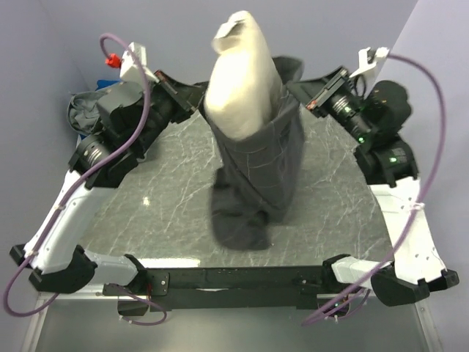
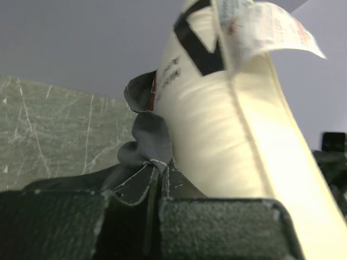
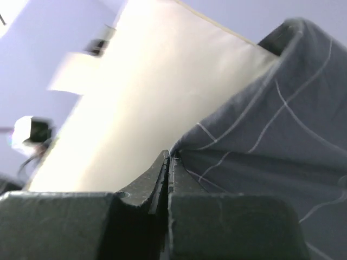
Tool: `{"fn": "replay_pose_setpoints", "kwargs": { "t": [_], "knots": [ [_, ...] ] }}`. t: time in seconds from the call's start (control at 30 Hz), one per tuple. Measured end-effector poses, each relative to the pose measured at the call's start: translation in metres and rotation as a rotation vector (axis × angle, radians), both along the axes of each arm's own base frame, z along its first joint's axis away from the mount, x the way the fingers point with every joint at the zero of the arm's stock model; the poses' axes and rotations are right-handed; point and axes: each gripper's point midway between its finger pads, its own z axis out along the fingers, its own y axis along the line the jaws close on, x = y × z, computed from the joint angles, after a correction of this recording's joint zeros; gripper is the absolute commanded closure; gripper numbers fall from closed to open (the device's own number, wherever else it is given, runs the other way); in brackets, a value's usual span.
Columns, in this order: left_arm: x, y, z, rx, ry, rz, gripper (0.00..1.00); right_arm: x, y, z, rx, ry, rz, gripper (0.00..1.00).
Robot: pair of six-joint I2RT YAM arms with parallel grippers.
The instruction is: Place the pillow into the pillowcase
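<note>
The cream-white pillow [image 1: 240,77] stands upright, its lower part inside the dark charcoal pillowcase [image 1: 262,172], whose bottom rests crumpled on the table. My left gripper [image 1: 196,97] is shut on the pillowcase's left rim. My right gripper [image 1: 294,91] is shut on its right rim. Both hold the opening raised above the table. In the left wrist view the pillow [image 2: 227,124] shows dark print and a white label, with pinched dark fabric [image 2: 149,146] at my left gripper [image 2: 159,169]. In the right wrist view my right gripper [image 3: 169,158] pinches the grid-lined pillowcase [image 3: 271,135] beside the pillow [image 3: 141,108].
The grey marble table [image 1: 161,183] lies under both arms. A grey-blue bundle of cloth [image 1: 82,110] sits at the far left behind the left arm. Purple cables loop along both arms. Lilac walls close off the back and sides.
</note>
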Motion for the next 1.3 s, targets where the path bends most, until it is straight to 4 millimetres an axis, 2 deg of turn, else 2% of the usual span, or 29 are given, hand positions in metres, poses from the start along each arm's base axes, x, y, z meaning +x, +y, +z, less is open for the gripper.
{"fn": "replay_pose_setpoints", "kwargs": {
  "t": [0.1,0.2,0.3,0.4,0.47,0.53,0.6,0.7,0.73,0.8,0.87,0.9,0.97,1.07,1.13,1.17,1.23,1.3],
  "knots": [
    [0.016,-0.011,0.002,0.018,0.000,0.005,0.97,-0.015,-0.005,0.031,-0.035,-0.063,-0.007,1.00],
    [0.030,-0.017,0.001,0.032,0.008,0.005,0.99,-0.011,-0.015,0.046,-0.074,-0.080,-0.054,1.00],
    [0.028,-0.018,0.010,0.026,-0.009,-0.014,0.98,0.008,-0.025,0.041,-0.093,-0.051,-0.078,1.00],
    [0.017,-0.011,0.036,0.001,-0.066,-0.025,0.96,0.032,-0.028,0.023,-0.105,0.012,-0.087,1.00],
    [0.011,-0.004,0.052,-0.013,-0.104,-0.018,0.97,0.043,-0.012,0.011,-0.133,0.058,-0.061,1.00],
    [0.007,0.002,0.064,-0.025,-0.140,-0.013,0.99,0.044,0.007,0.007,-0.153,0.081,-0.007,1.00],
    [0.006,0.002,0.072,-0.033,-0.162,-0.019,0.99,0.041,0.014,0.011,-0.158,0.089,0.032,1.00],
    [0.012,-0.010,0.082,-0.050,-0.194,-0.056,0.99,0.043,-0.015,0.033,-0.122,0.058,-0.010,1.00],
    [0.015,-0.016,0.083,-0.049,-0.197,-0.075,0.99,0.043,-0.037,0.045,-0.099,0.030,-0.057,1.00],
    [0.019,-0.028,0.080,-0.042,-0.195,-0.111,0.99,0.045,-0.065,0.056,-0.070,-0.004,-0.126,1.00],
    [0.021,-0.035,0.072,-0.025,-0.179,-0.135,0.98,0.043,-0.084,0.059,-0.039,-0.022,-0.171,1.00],
    [0.021,-0.035,0.071,-0.021,-0.176,-0.137,0.97,0.043,-0.086,0.058,-0.029,-0.025,-0.174,1.00],
    [0.016,-0.028,0.067,0.002,-0.180,-0.125,0.96,0.042,-0.075,0.051,-0.006,-0.028,-0.137,1.00],
    [0.004,-0.007,0.066,0.037,-0.199,-0.071,0.96,0.034,-0.030,0.038,-0.011,-0.009,-0.021,1.00],
    [-0.003,0.013,0.076,0.043,-0.232,-0.006,0.98,0.023,0.002,0.038,-0.020,-0.016,0.070,1.00],
    [-0.006,0.022,0.082,0.036,-0.250,0.020,0.98,0.018,0.010,0.040,-0.024,-0.022,0.096,1.00],
    [-0.014,0.032,0.097,0.004,-0.286,0.039,0.99,0.011,0.009,0.051,-0.038,-0.041,0.100,1.00],
    [-0.022,0.034,0.113,-0.045,-0.331,0.022,0.99,0.013,-0.019,0.067,-0.028,-0.060,0.050,1.00]
  ]
}}
